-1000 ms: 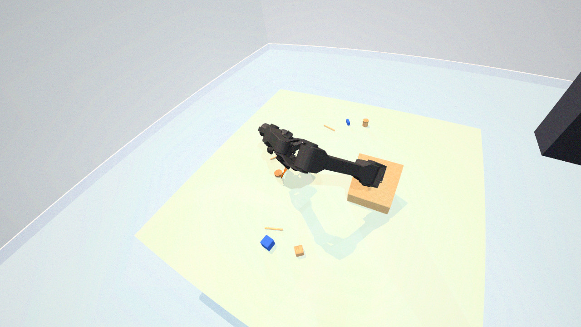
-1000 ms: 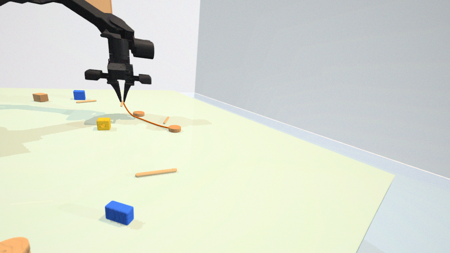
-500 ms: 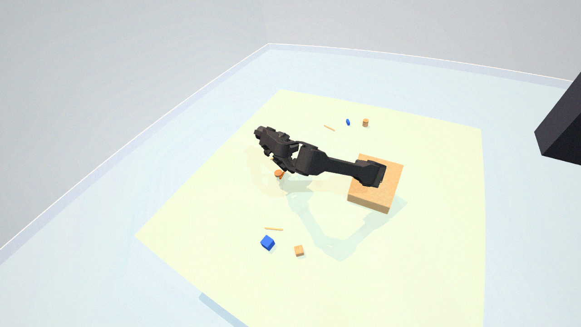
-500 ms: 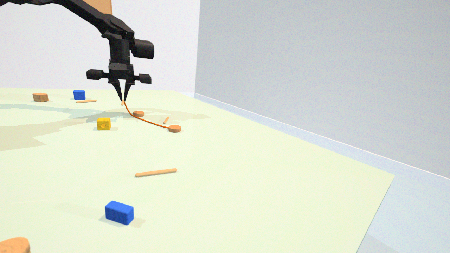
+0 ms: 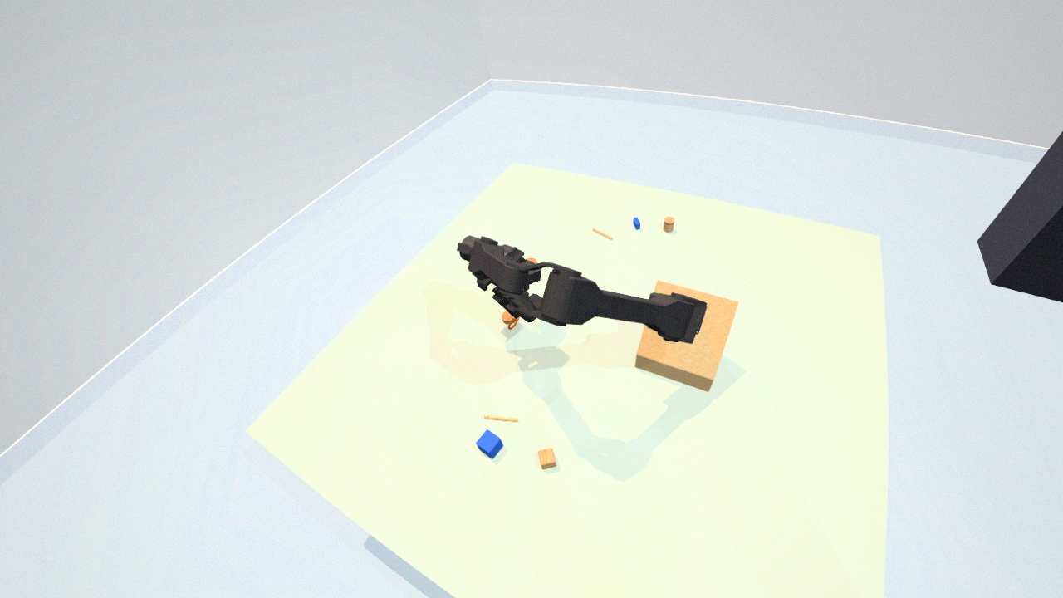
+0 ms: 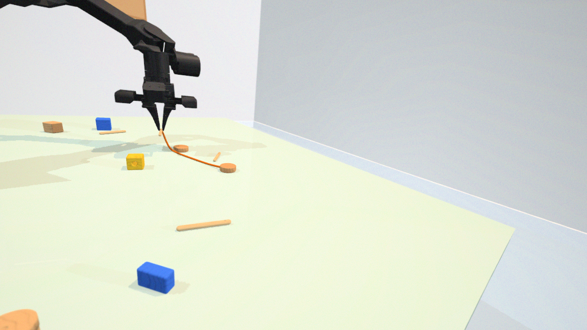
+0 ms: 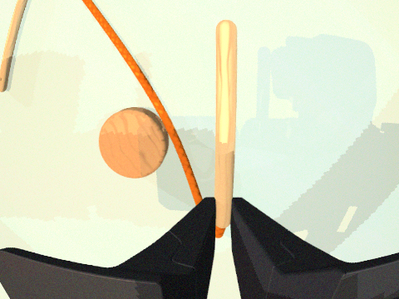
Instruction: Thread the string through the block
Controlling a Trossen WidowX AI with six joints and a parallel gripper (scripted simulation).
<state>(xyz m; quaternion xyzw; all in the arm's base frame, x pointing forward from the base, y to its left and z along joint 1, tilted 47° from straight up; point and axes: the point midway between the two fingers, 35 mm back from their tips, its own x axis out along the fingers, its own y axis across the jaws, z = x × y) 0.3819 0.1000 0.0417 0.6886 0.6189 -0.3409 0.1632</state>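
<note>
My gripper (image 6: 161, 129) (image 7: 223, 208) is shut on the string's wooden stick (image 6: 160, 133) (image 7: 225, 91), near its string end, above the table. The stick's free end points away from the fingers in the wrist view. The orange string (image 6: 196, 159) (image 7: 179, 149) runs from the stick down to a round wooden button (image 6: 227, 168) (image 5: 531, 261). The yellow block (image 6: 135, 161) sits on the table, its hole showing in the exterior view; the string is outside it. The arm hides the block in the top view, and it is out of the wrist view.
A loose round disc (image 5: 507, 317) (image 6: 180, 148) (image 7: 134, 142) lies beside the string. A loose stick (image 6: 217, 156) (image 7: 8, 58) lies near the button. Other loose sticks (image 6: 203, 225) (image 6: 113, 132), blue blocks (image 6: 156, 277) (image 6: 103, 123) and a brown block (image 6: 52, 127) lie farther off.
</note>
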